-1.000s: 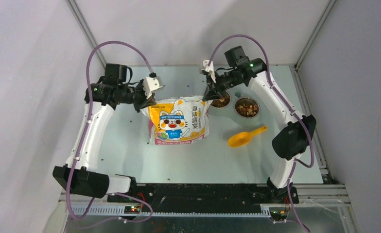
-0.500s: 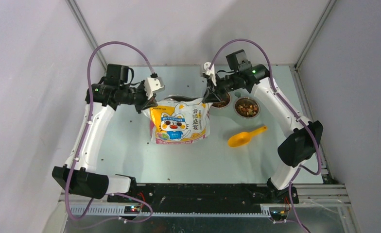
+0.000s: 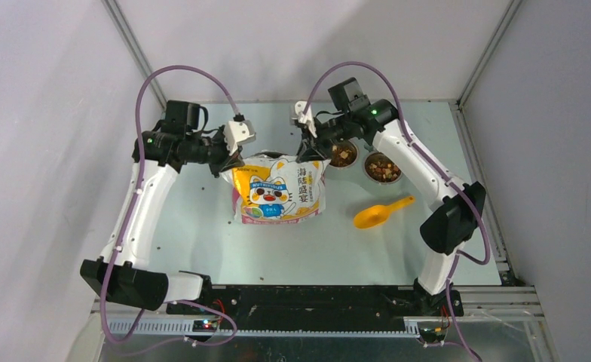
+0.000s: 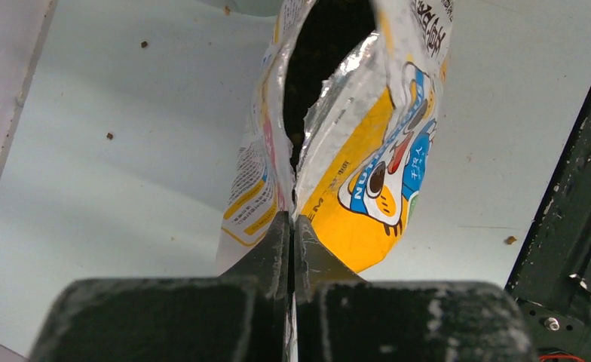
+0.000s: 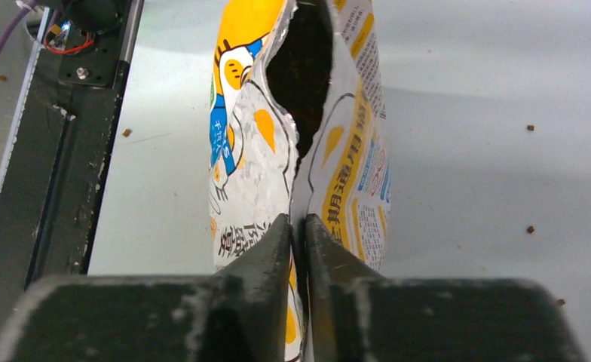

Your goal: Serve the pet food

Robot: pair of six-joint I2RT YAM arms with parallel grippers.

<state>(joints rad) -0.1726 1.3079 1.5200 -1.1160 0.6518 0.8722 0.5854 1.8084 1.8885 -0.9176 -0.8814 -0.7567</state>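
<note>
**Item: open bag, held by its two top corners**

- Grip: my left gripper (image 4: pixel 292 226) is clamped tight on one top corner of the bag (image 3: pixel 277 192). My right gripper (image 5: pixel 298 226) stands a slit apart with the opposite corner in the gap. Whether it bites, I cannot tell.
- Contents: pet food (image 3: pixel 384 167) fills two bowls (image 3: pixel 367 162) just past my right gripper. More sits in the bag's dark mouth ahead of both grippers.
- Likely fault: if the right corner slips, the mouth folds, the bag sags and pellets spill onto the table (image 3: pixel 202 226).
- Markings: "NUTRITIOUS" above a cartoon cat, with Chinese characters beside it that I cannot read.

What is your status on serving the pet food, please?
Left gripper shut on bag corner; right gripper astride opposite corner, grip unclear. Pet food in both bowls. Scoop lying aside, nothing blocking.
</note>
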